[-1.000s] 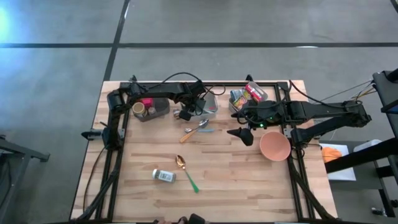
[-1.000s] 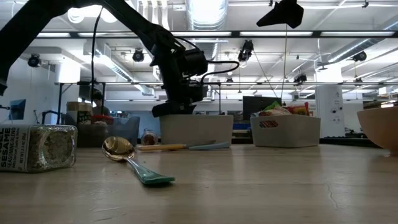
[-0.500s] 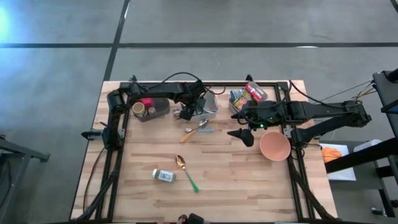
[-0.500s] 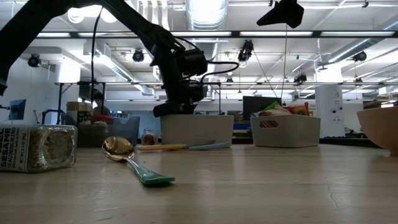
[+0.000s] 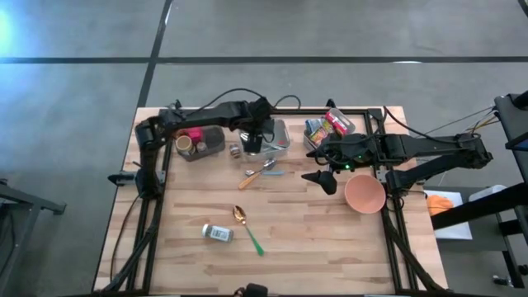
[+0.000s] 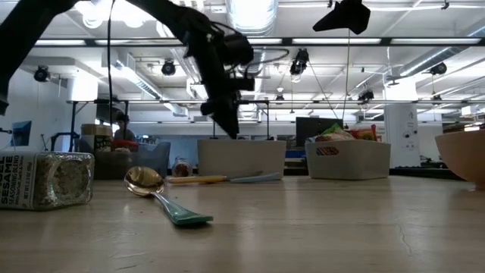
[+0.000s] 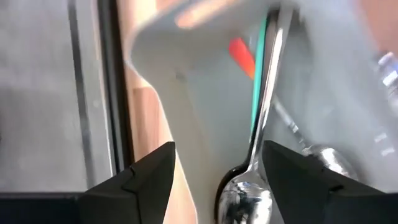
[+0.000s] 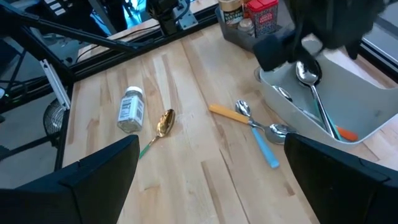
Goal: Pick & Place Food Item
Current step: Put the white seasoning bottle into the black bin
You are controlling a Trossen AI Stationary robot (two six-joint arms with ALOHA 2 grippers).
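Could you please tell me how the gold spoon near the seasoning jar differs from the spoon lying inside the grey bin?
The gold spoon has a gold bowl and green handle; the bin spoon is plain silver. The gold spoon lies on the bare table beside the seasoning jar; the bin spoon rests in the grey bin, under the left gripper. Neither is gripped.

One camera hangs above me and looks straight down on the whole table [image 5: 330, 239]. A second one sits at table-top height and looks level across the wood into the room behind. My left wrist camera is very close over the grey bin [image 7: 205, 93]. My right wrist camera looks from farther, and it shares this bin [image 8: 348, 93] with the left one.
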